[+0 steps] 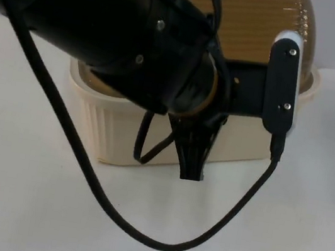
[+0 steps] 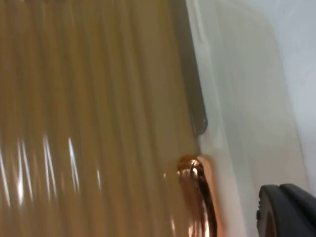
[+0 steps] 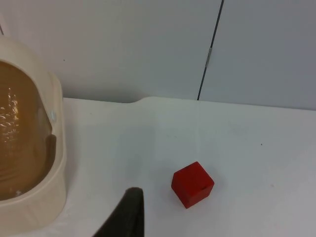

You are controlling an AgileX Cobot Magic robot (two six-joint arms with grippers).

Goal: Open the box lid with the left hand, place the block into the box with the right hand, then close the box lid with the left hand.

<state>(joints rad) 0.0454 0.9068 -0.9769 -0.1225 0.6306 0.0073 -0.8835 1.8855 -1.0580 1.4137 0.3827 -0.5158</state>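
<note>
A cream ribbed box (image 1: 121, 134) stands mid-table, its amber ribbed lid (image 1: 254, 18) rising behind my left arm. My left gripper (image 1: 191, 162) hangs over the box's front wall. Close up in the left wrist view, the amber lid (image 2: 89, 123) lies beside the cream rim (image 2: 247, 123), with a copper-coloured handle (image 2: 197, 197) near the gripper's black tip. The red block (image 3: 192, 184) lies on the white table, apart from the box (image 3: 34, 197). My right gripper (image 3: 129, 217) waits low over the table, between box and block, holding nothing.
The grey partition wall (image 3: 148, 49) closes off the table behind the block. White table top (image 1: 276, 244) stretches in front of and beside the box. A black cable loops over the table in front of the box.
</note>
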